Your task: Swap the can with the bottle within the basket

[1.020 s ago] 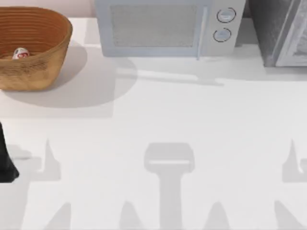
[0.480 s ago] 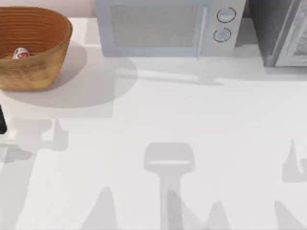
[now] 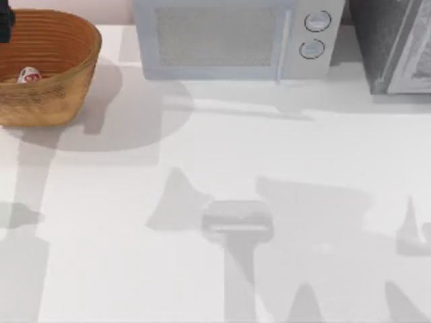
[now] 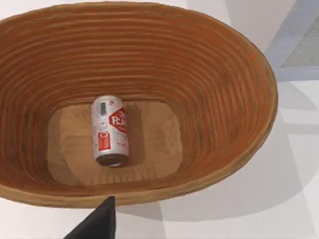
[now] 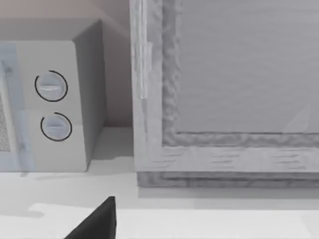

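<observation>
Start at your left gripper [image 3: 5, 20], at the top-left edge of the top view, above the far rim of the basket [image 3: 81, 60]. One dark fingertip [image 4: 97, 224] shows in the left wrist view; whether the fingers are parted or closed cannot be told. The can [image 4: 110, 130] lies on its side on the basket floor, directly beyond that fingertip, long axis running away from it. Your left arm is the nearer one. Your right gripper [image 5: 97, 221] faces the grey box right of the microwave, finger state likewise undetermined.

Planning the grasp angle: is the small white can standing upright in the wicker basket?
No, the small white can with red label lies on its side on the floor of the round orange-brown wicker basket.
</observation>
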Controlling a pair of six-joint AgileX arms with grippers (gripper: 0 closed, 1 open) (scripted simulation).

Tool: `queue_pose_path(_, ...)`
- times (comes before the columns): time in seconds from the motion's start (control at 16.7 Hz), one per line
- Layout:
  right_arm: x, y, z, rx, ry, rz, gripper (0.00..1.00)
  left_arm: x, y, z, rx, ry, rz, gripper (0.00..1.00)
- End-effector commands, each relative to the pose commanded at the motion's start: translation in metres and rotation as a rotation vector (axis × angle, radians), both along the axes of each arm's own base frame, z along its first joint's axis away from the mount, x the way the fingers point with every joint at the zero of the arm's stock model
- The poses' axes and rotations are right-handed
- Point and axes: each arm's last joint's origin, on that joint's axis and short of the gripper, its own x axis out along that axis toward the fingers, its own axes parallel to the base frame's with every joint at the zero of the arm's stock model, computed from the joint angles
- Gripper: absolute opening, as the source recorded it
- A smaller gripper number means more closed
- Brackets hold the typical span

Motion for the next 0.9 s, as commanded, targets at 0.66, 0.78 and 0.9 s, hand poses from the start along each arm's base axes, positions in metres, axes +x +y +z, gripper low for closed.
queue_pose_path(0.66,0.000,0.000,0.000,0.000,0.000,0.000,1.00,0.190,0.050,-0.122,-0.083,0.551,0.001,1.00)
queue_pose_path(0.78,0.000,0.000,0.000,0.000,0.000,0.000,1.00,0.200,0.055,-0.144,-0.093,0.606,0.004,1.00)
queue_pose_path(0.9,0.000,0.000,0.000,0.000,0.000,0.000,1.00,0.206,0.059,-0.157,-0.099,0.637,0.006,1.00)
